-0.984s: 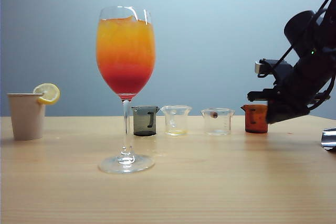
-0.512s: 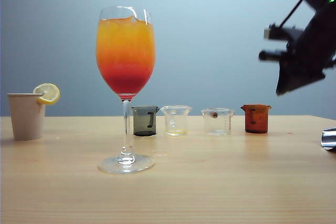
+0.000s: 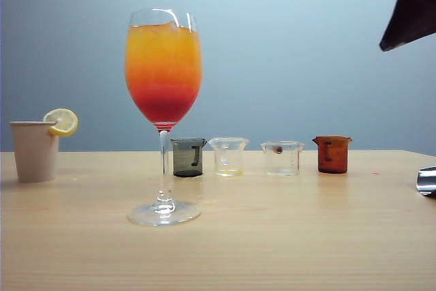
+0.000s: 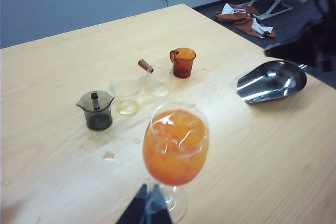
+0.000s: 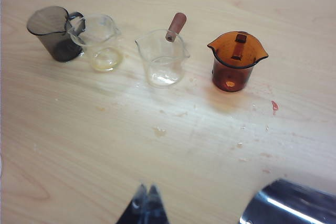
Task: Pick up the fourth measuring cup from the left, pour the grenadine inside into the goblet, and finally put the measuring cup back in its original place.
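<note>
The fourth measuring cup [image 3: 332, 154], tinted red-brown, stands upright at the right end of the row on the table, and nothing touches it. From above, the cup [image 5: 234, 64] shows only a small glint at its bottom. The goblet [image 3: 163, 66] stands left of the row; its drink is orange above and the grenadine [image 3: 163, 103] forms a deep red layer below. My right gripper [image 5: 146, 190] is shut and empty, high above the table in front of the row. The right arm [image 3: 412, 11] shows in the exterior view's top right corner and at the left wrist view's right edge. My left gripper [image 4: 149, 203] is shut and empty, above the table near the goblet [image 4: 176, 145].
A smoky grey cup [image 3: 188, 157] and two clear cups [image 3: 228, 156] [image 3: 282, 158] fill the row. A beige paper cup [image 3: 34, 150] with a lemon slice stands far left. A metal scoop [image 3: 427, 180] lies at the right edge. Small spills [image 5: 274, 107] dot the wood near the red-brown cup.
The right arm has risen from beside the red-brown cup to the top right corner. The cup has stayed in its place. Nothing else has moved.
</note>
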